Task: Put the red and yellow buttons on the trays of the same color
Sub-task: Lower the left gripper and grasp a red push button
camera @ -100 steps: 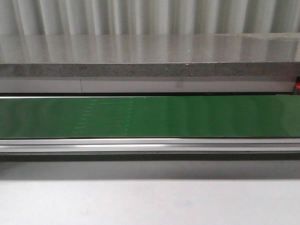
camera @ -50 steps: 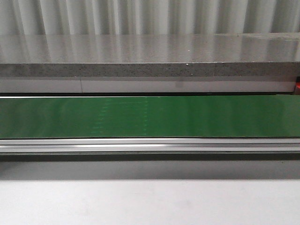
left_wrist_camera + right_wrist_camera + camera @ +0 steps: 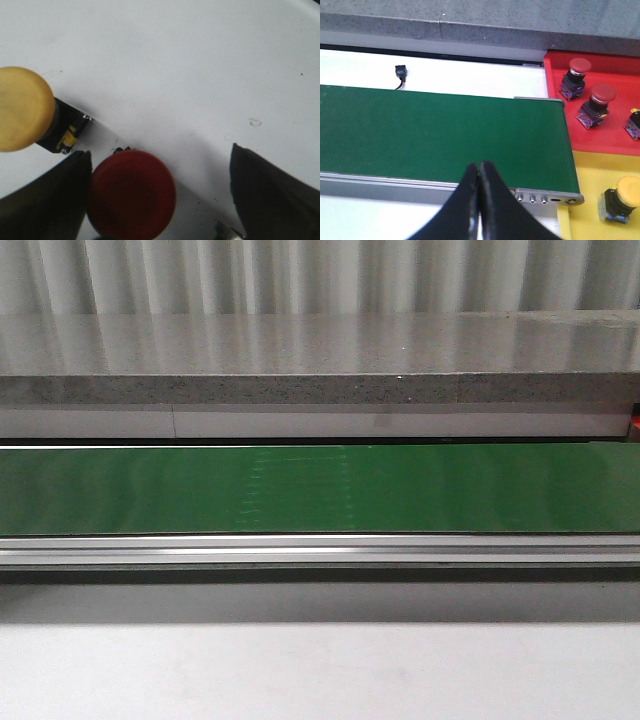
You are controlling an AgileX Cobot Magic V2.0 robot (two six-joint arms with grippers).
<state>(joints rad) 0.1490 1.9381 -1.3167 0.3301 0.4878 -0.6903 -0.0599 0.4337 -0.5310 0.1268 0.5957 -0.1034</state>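
Two fingers of the left hand [image 3: 157, 200] stood apart around the red button [image 3: 131, 195]; rigid, light, smooth-capped, so probably grip the body underneath.

Yellow button [image 3: 22, 108] cut by frame edge

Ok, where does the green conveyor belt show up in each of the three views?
Front view: the green belt runs as a band edge to edge across the middle.
Left wrist view: not in it; only white surface and two buttons.
Right wrist view: the belt fills the middle left, ending beside the red tray.
Shared landmark: the metal rail along the belt's near edge.
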